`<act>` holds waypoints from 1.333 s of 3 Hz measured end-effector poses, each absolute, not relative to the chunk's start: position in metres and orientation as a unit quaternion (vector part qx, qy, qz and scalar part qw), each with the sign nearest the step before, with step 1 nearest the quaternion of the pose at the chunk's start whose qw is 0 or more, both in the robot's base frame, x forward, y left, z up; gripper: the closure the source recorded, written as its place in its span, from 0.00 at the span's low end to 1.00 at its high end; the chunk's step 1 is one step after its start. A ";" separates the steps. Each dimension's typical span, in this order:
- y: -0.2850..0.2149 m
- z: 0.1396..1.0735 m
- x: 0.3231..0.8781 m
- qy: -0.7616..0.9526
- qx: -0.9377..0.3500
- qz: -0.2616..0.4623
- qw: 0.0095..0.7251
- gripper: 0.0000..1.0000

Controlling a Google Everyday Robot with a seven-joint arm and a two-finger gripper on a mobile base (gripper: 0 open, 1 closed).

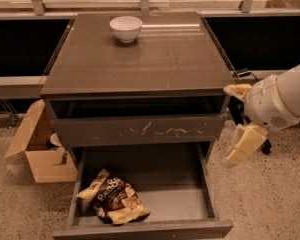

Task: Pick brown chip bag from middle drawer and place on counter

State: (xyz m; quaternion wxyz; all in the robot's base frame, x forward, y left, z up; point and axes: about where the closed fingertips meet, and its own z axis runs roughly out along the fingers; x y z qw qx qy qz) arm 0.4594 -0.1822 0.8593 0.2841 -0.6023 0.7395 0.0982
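Note:
The brown chip bag (112,198) lies crumpled on the left of the floor of the open drawer (176,200), pulled out at the bottom of the grey cabinet. The counter (145,54) is the cabinet's glossy top. My gripper (231,125) hangs off the cabinet's right side, level with the scratched drawer front, well right of and above the bag. Its two pale fingers (245,143) stand wide apart and hold nothing.
A white bowl (126,28) stands at the back of the counter. The drawer with pale scratches (140,130) is shut above the open one. An open cardboard box (40,146) sits on the speckled floor at the left. A dark window ledge runs behind.

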 end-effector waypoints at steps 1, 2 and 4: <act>-0.173 0.810 0.468 0.727 -0.605 0.141 0.292 0.00; -0.158 0.754 0.473 0.718 -0.602 0.186 0.296 0.00; -0.113 0.685 0.478 0.719 -0.580 0.224 0.312 0.00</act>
